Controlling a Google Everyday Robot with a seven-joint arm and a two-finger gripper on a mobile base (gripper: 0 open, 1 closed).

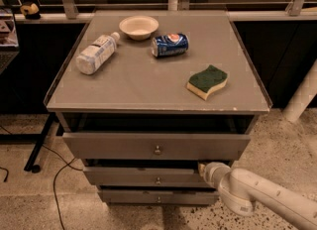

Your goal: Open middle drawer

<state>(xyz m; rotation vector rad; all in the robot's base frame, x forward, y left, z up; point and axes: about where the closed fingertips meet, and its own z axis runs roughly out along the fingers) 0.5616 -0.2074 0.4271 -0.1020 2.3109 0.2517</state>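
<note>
Camera view: middle drawer [124, 176] beside fingers [203, 167].

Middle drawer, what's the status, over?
End effector at top edge of middle drawer, right of its knob. Knob untouched. Nothing blocking drawer front.

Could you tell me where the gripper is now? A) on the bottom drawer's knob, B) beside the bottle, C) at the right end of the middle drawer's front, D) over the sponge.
C: the gripper is at the top right edge of the middle drawer, right of its knob.
</note>
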